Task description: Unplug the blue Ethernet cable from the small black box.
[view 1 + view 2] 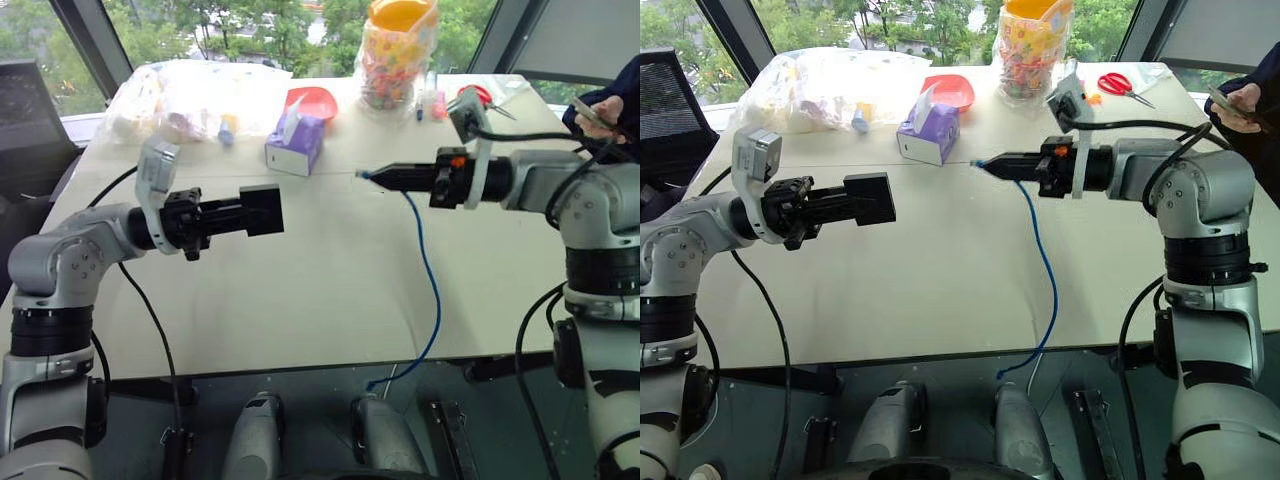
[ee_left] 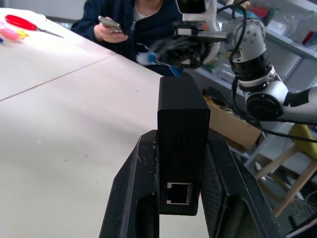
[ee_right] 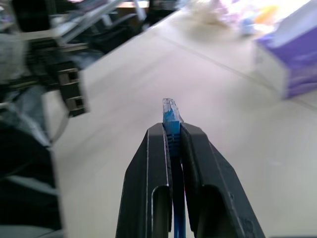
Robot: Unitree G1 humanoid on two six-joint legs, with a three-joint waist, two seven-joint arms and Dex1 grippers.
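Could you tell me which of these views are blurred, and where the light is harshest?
Right wrist view: sharp on the cable plug, with the tissue box and left gripper blurred. Left wrist view: the box is crisp, the right gripper smeared. Eye views: bright windows behind a clearly visible table top.

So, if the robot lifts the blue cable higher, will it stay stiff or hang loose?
Probably loose. The blue cable already sags in a curve from the right gripper down over the table edge, so it looks floppy and light. Its plug end seems rigid, standing straight out between the shut fingers, and should not slip easily.
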